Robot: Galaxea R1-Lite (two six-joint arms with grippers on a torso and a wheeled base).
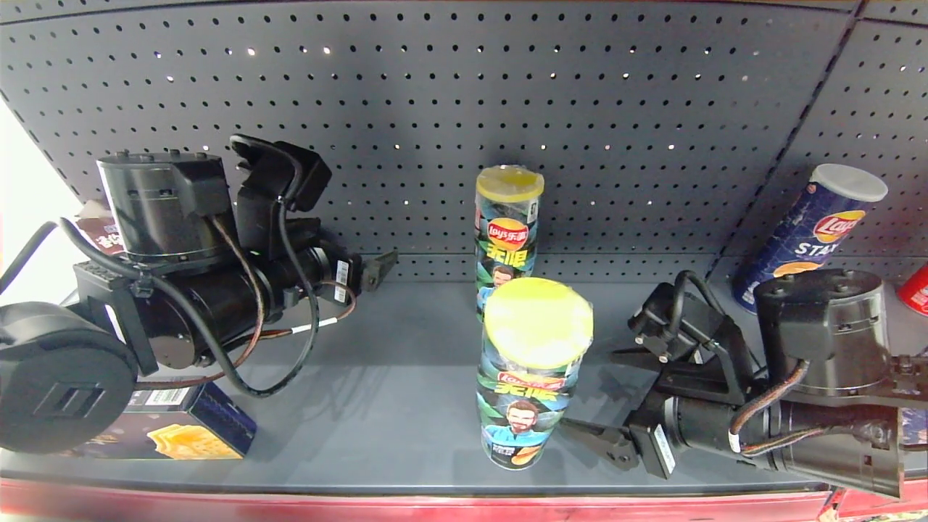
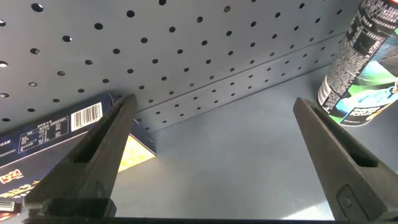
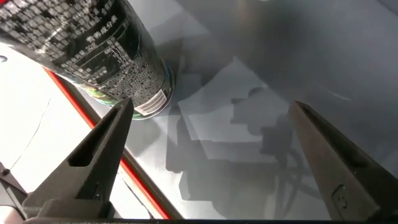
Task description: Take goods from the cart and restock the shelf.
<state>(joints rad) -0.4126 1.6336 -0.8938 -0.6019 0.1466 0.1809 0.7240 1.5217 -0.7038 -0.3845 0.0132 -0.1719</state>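
Two tall chip cans with yellow lids stand mid-shelf, the front can (image 1: 531,377) near the shelf's edge and the back can (image 1: 507,228) close to the pegboard. My right gripper (image 1: 600,395) is open just to the right of the front can's base, apart from it; the right wrist view has the same gripper (image 3: 211,155) with the can (image 3: 93,50) beyond one fingertip. My left gripper (image 1: 377,268) is open at the left of the shelf, aimed at the back wall. Between its fingers (image 2: 93,155) lies bare shelf, with the back can (image 2: 360,68) off to one side.
A dark blue box (image 1: 190,432) lies at the shelf's front left under my left arm. Another barcoded box (image 2: 62,130) lies by the pegboard. A blue can (image 1: 805,235) leans at the right rear, beside something red (image 1: 915,290). The shelf's front lip (image 1: 435,506) is red.
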